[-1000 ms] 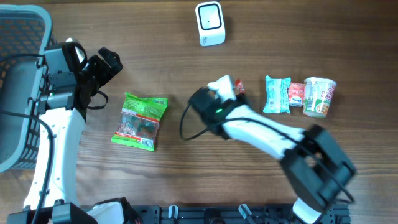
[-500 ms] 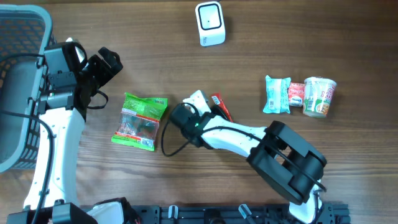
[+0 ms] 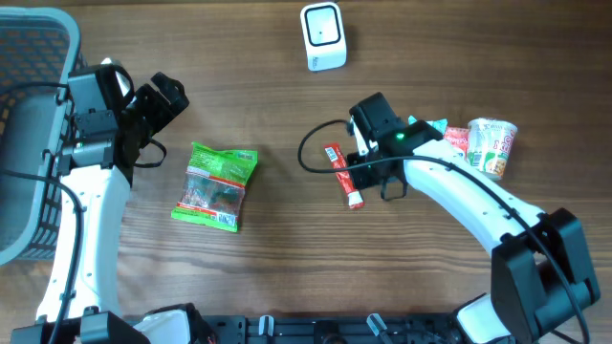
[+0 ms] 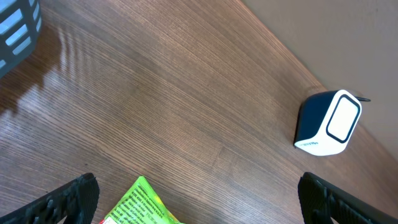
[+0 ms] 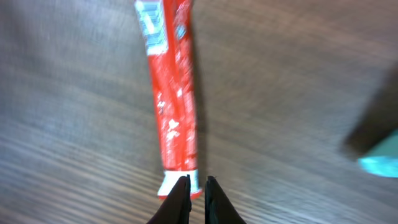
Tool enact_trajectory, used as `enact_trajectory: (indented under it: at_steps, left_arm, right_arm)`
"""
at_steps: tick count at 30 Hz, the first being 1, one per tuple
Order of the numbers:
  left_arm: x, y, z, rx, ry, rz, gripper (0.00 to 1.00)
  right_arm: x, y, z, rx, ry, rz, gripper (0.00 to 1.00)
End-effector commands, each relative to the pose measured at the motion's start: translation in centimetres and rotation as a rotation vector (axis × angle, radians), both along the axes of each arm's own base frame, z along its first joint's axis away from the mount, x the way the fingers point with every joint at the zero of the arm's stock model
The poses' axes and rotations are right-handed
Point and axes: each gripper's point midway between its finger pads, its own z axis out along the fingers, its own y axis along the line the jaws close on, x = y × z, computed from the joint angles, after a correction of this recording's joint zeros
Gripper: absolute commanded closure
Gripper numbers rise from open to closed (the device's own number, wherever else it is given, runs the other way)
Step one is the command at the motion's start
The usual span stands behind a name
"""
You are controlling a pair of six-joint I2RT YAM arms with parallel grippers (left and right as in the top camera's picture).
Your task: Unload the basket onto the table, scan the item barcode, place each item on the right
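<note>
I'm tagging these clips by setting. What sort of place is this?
Probably a mock shop checkout rigged for robots: on the wooden table are a white barcode scanner, a green snack packet and a noodle cup, with a grey basket at the left edge.

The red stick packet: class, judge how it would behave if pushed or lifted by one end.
The red stick packet lies flat, long and narrow on the table, so a push would probably slide or pivot it, not roll it. Its thin wrapper suggests it is light and may sag when lifted. The smooth-looking film might slip.
</note>
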Motion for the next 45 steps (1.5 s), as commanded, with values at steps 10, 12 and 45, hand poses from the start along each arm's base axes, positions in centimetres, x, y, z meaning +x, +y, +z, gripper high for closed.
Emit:
enact_trajectory:
  at_steps: [10,12,45]
  left_arm:
    - [0.0,0.0,0.3,0.002,-0.009,-0.005,0.0]
    - [0.0,0.0,0.3,0.002,-0.01,-0.005,0.0]
    - [0.0,0.0,0.3,0.002,-0.009,-0.005,0.0]
  right_arm:
    - [-2.3,1.2,-4.0,0.081,0.01,0.039,0.78]
    - [-0.9,1.7,-1.1,0.103,-0.032,0.034,0.7]
    - [-3.1,1.7,9.2,0.241,-0.372,0.268,0.96]
